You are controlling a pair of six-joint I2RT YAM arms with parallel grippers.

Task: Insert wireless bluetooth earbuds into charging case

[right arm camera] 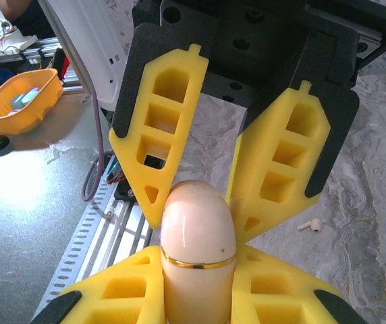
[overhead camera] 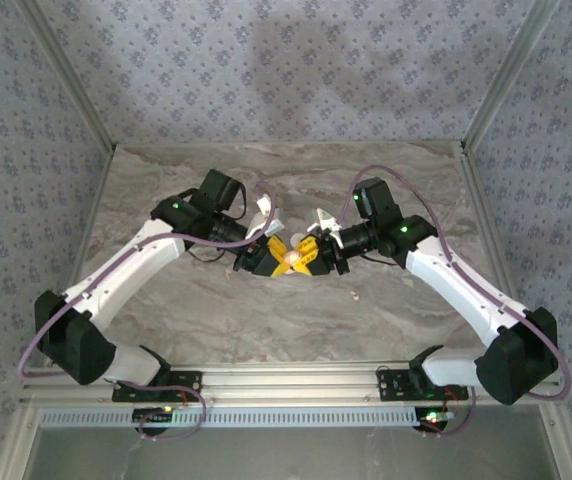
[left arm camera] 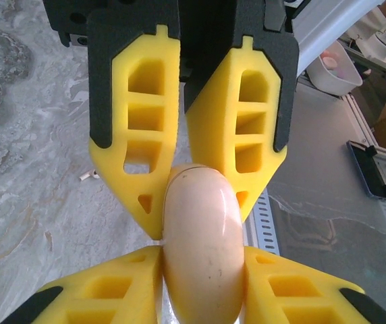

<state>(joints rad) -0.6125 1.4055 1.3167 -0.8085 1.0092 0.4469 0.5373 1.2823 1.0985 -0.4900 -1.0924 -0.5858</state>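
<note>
Midway across the grey, marble-patterned worktop [overhead camera: 216,330], two robot arms meet nose to nose around the charging case [right arm camera: 198,233], a smooth cream-white shell that appears to be held well above the surface. The left arm's fingers [left arm camera: 105,290] are opening around one end of it, with yellow pads on both sides. The right arm's fingers [right arm camera: 122,287] grasp the opposite end, on their own side of a thin gold band [right arm camera: 198,260] that seems to mark the seam. The case looks closed. The two-sided arrangement is probably meant to let one arm steady the body while the other works the lid free, since nothing can go in until it opens. One earbud [right arm camera: 309,226], a tiny white piece, lies on the worktop off to the side, well apart from both sets of fingers and waiting its turn. A second pale fleck [left arm camera: 88,175] rests on the stone pattern near the left arm; it may be the other bud, but it is too small to tell. Purple cables [overhead camera: 446,250] loop along the white arms. Their bases sit on an aluminium rail [overhead camera: 286,378] at the near edge. Panels printed with a small blue-grey floral motif [overhead camera: 286,70] close in the back and sides of the cell. Beyond the worktop, an orange tray [right arm camera: 17,101] sits on a neighbouring bench.
</note>
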